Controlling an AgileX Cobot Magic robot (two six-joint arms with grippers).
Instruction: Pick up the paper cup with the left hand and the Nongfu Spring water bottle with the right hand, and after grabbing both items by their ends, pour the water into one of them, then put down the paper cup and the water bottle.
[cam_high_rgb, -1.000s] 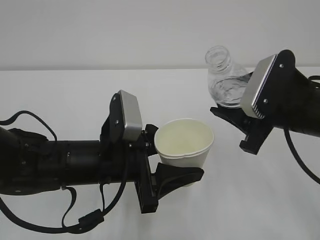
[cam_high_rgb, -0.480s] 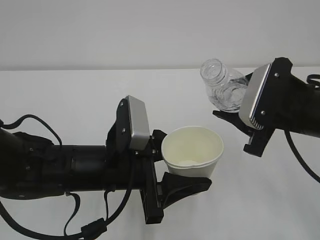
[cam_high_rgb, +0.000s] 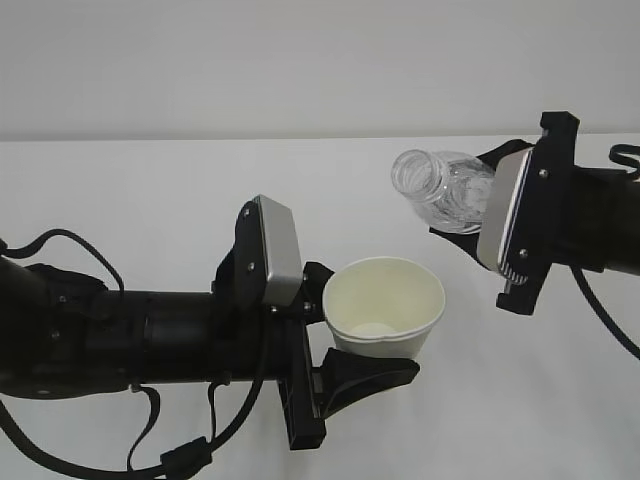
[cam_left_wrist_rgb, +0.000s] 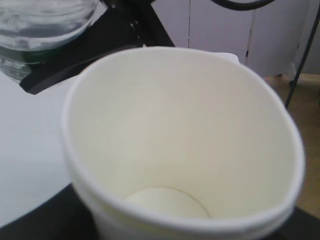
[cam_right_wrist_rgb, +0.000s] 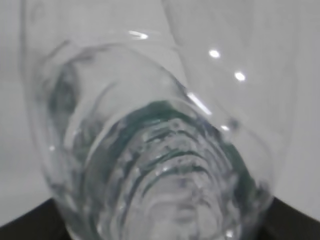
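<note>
Toward the near left corner of the white table, the left hand reaches in level from the left edge, grey plate on its wrist and loose black cables hanging under it. Its pincer is pinching the paper cup low on the wall, one finger across the near side and one behind. The cup is held clear of the table, roughly upright with a slight lean, mouth open upward; the wrist view shows its pale cream inside and bare round bottom. Farther back, toward the right edge, the right hand holds the Nongfu Spring water bottle by its lower end, its pincer closed around the ribbed body. The bottle lies tipped almost level, uncapped mouth pointing left, set above and just right of the cup's rim, not touching it. The right wrist view shows the ribbed clear plastic; how much water is inside cannot be told.
</note>
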